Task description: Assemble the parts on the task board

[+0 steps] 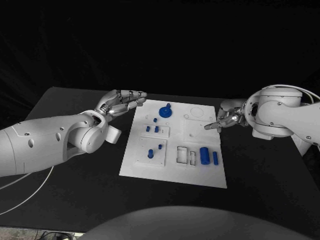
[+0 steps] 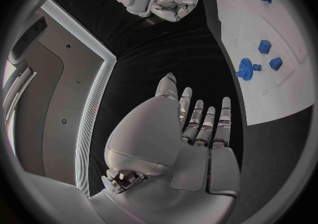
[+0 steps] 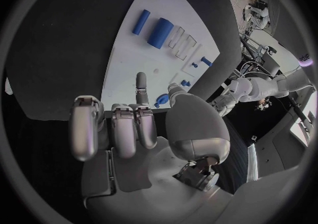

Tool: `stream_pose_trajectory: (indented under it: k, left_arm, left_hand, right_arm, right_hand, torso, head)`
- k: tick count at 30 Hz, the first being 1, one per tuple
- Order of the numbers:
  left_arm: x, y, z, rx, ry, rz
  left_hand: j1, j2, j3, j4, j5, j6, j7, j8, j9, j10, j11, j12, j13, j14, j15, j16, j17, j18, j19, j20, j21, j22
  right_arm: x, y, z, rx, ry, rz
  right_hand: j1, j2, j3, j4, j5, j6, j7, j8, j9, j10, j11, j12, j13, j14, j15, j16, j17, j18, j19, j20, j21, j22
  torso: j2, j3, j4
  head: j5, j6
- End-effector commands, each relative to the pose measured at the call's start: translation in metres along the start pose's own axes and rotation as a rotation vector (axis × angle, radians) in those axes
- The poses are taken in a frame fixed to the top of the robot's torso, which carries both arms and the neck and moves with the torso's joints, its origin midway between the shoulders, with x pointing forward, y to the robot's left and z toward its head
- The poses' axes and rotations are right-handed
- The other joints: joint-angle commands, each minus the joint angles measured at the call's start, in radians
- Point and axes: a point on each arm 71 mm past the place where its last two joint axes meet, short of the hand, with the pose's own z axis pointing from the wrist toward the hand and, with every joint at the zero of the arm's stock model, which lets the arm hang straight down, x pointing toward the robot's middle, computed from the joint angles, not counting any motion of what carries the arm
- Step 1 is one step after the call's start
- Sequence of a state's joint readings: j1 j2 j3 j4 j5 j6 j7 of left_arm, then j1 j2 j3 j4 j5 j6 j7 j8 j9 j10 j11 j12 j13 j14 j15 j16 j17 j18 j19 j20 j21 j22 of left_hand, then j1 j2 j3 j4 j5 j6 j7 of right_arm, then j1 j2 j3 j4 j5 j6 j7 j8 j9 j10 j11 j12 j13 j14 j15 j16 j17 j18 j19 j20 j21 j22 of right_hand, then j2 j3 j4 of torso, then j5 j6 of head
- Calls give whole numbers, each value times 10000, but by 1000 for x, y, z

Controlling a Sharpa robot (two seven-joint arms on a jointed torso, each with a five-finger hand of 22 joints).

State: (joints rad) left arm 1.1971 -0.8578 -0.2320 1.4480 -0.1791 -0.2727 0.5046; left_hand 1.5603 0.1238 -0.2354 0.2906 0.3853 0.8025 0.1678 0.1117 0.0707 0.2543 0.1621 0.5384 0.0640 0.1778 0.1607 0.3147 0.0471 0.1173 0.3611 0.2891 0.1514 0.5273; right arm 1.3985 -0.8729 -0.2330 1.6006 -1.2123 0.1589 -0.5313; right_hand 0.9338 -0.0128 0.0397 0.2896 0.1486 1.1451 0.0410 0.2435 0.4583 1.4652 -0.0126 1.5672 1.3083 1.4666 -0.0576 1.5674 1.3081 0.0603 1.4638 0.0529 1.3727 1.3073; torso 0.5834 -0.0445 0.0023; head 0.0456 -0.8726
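Task board [image 1: 176, 170] lay flat mid-table, long axis running away from the robot. All positions relative to the board: blue gear-shaped part [image 1: 166, 110] sat near its far edge; two small blue blocks [image 1: 152, 129] just nearer than that, left of centre; a small blue peg pair [image 1: 155, 151] further toward the near end on the left side; thick blue cylinder [image 1: 204, 154] and thin blue rod [image 1: 215, 158] lay side by side on the right half, next to two rectangular slots [image 1: 187, 155]. Left hand [image 1: 122, 103] hovered off the board's far-left corner, over the black table [image 1: 73, 200], not touching the board or any part; fingers curled partway, close together, nothing in them. In the left wrist view its fingers [image 2: 206, 123] lay straight and side by side, empty. Right hand [image 1: 225, 120] sat at the board's right edge, far half, fingertips just over the rim; one finger [image 3: 141, 87] extended toward the board, others [image 3: 113, 131] folded in. No part held; contact with the board couldn't be confirmed.
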Motion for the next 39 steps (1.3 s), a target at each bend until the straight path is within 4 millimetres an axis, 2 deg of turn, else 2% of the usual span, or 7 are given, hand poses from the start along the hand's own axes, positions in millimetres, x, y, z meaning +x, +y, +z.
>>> stream_pose_trajectory:
  k: [1, 7, 10, 14, 21, 27, 39]
  left_arm:
    - [2, -1, 1, 78, 173, -80]
    - [2, -1, 0, 87, 188, -80]
    - [2, -1, 0, 78, 195, -84]
    - [2, -1, -1, 61, 198, -82]
    - [3, -1, 1, 70, 243, -61]
    - [4, -1, 0, 54, 288, -43]
    - [3, -1, 0, 34, 310, -24]
  left_hand:
    - [82, -8, -15, -4, 59, 34, 56, 59, 8, 78, -4, 67, 16, 75, 27, 48, 18, -174, 62, 16, 53, -11]
    - [85, 0, -14, -2, 58, 41, 64, 65, 9, 94, 7, 84, 16, 87, 36, 61, 19, -173, 68, 15, 58, -14]
    - [85, 0, -14, -2, 58, 41, 64, 65, 9, 94, 7, 84, 16, 87, 36, 61, 19, -173, 68, 15, 58, -14]
    - [86, 2, -16, -1, 58, 45, 67, 68, 10, 101, 11, 93, 16, 95, 40, 72, 20, -173, 70, 15, 60, -15]
    - [86, 2, -16, -1, 58, 45, 67, 68, 10, 101, 11, 93, 16, 95, 40, 72, 20, -173, 70, 15, 60, -15]
    - [87, -1, -20, -2, 55, 50, 71, 74, 11, 110, 16, 102, 15, 95, 45, 68, 19, -172, 75, 15, 63, -18]
    - [87, -1, -20, -2, 55, 50, 71, 74, 11, 110, 16, 102, 15, 95, 45, 68, 19, -172, 75, 15, 63, -18]
  right_arm:
    - [8, -2, 5, 915, 886, -598]
    - [21, 9, 19, 978, 1318, -528]
    - [27, 12, 22, 939, 1573, -153]
    - [32, 13, 25, 934, 1786, 256]
    - [44, 12, 34, 1048, 2205, 443]
    - [55, 15, 40, 1065, 2494, 467]
    - [60, 16, 46, 1122, 2554, 630]
  right_hand:
    - [-179, 5, -65, -17, -160, 9, 34, -125, -6, 1056, -79, 36, 2625, 1042, -98, 34, 2627, -176, 172, -79, 66, 2079]
    - [-253, 29, -45, -38, -240, -38, 55, -241, -36, 1056, -71, 36, 2625, 1042, -98, 34, 2627, -165, 150, -89, 25, 2062]
    - [107, 70, 160, -345, 504, -176, 98, -469, -93, 1056, -38, 36, 2625, 1042, -86, 34, 2627, -148, 113, -88, -44, 2034]
    - [319, 79, 309, -570, 1090, -533, 224, -778, -161, 1056, 32, 36, 2625, 1042, -31, 34, 2627, -135, 85, -53, -99, 2013]
    - [314, 101, 334, -587, 1129, -534, 233, -802, -152, 1056, 46, 36, 2625, 1042, -18, 34, 2627, -139, 93, -40, -81, 2018]
    - [256, 122, 343, -582, 1089, -424, 215, -773, -104, 1056, 38, 36, 2625, 1042, -16, 34, 2627, -126, 71, -30, -125, 2004]
    - [184, 128, 335, -568, 956, -375, 206, -770, -58, 1056, 31, 36, 2625, 1042, -20, 34, 2627, -106, 30, -25, -206, 1978]
  torso:
    - [-9, -7, 2]
    - [-6, -4, -4]
    - [-1, 0, -3]
    - [-7, -11, -24]
    - [-8, -2, -6]
    - [3, 0, -2]
    - [-14, -6, -5]
  head:
    - [-8, 0]
    - [9, 0]
    - [23, 0]
    - [34, 0]
    - [-19, 0]
    - [29, 0]
    - [39, 0]
